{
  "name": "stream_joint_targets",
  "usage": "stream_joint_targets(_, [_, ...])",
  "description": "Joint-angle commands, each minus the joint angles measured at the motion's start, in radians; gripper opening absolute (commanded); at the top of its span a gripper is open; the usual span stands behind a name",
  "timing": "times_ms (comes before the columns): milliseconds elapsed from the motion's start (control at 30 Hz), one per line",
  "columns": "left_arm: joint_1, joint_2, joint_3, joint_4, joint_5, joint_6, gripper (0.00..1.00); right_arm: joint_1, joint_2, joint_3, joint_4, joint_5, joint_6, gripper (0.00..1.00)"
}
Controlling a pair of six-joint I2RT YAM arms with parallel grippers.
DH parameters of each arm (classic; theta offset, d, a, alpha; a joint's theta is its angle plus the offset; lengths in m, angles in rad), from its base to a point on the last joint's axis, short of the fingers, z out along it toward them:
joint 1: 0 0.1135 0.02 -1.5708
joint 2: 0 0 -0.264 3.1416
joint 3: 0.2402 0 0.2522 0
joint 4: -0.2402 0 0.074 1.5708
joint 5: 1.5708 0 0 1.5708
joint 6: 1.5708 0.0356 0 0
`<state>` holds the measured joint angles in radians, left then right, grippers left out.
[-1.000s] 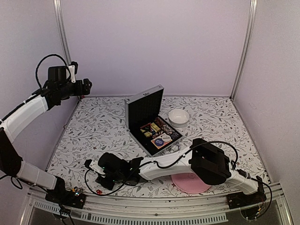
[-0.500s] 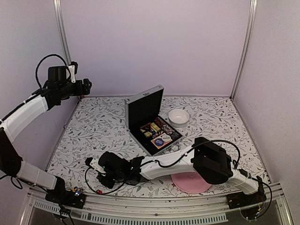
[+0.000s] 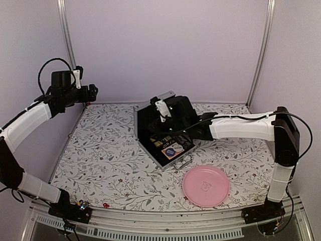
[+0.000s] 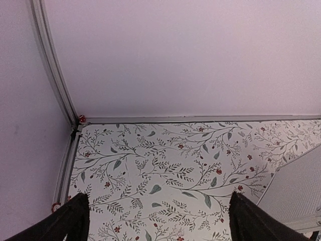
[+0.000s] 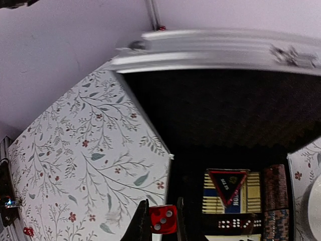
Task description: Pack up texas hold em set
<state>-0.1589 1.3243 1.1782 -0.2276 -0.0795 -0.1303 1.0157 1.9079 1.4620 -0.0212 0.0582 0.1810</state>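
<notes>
The silver case [image 3: 149, 151] of the texas hold em set stands open mid-table, lid [image 5: 220, 50] raised, black lining showing. Inside lie a card deck [image 5: 228, 193] and dark chips [image 5: 275, 188]. My right gripper [image 3: 157, 131] hangs over the case's left side. In the right wrist view, the right gripper [image 5: 161, 222] is shut on a small red die [image 5: 163, 219] above the case's left rim. My left gripper [image 3: 93, 93] is held high at the back left. In the left wrist view, the left gripper [image 4: 160, 221] is open and empty over the patterned table, with a case corner [image 4: 301, 196] at the right.
A pink plate [image 3: 205, 186] lies at the front right. A white bowl's edge [image 5: 316, 211] shows right of the case; the right arm hides it from the top camera. A tiny red piece [image 3: 105, 205] sits near the front edge. Walls enclose the table.
My right arm has swung from the table's front left up and back to the open case, carrying the red die. The left arm has not moved.
</notes>
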Motion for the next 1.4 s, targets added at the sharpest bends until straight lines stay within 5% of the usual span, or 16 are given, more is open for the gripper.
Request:
stream_joint_targets(0, [-0.008, -0.001, -0.015, 0.022, -0.008, 0.012, 0.97, -0.1, 0.003, -0.103, -0.075, -0.101, 0.09, 0.03])
stream_joint_targets(400, [-0.008, 0.019, -0.015, 0.021, -0.017, 0.017, 0.97, -0.144, 0.17, 0.003, -0.196, -0.115, 0.129, 0.02])
stream_joint_targets(1367, [-0.009, 0.022, -0.013, 0.02, -0.006, 0.014, 0.97, -0.139, 0.292, 0.127, -0.285, -0.013, 0.054, 0.05])
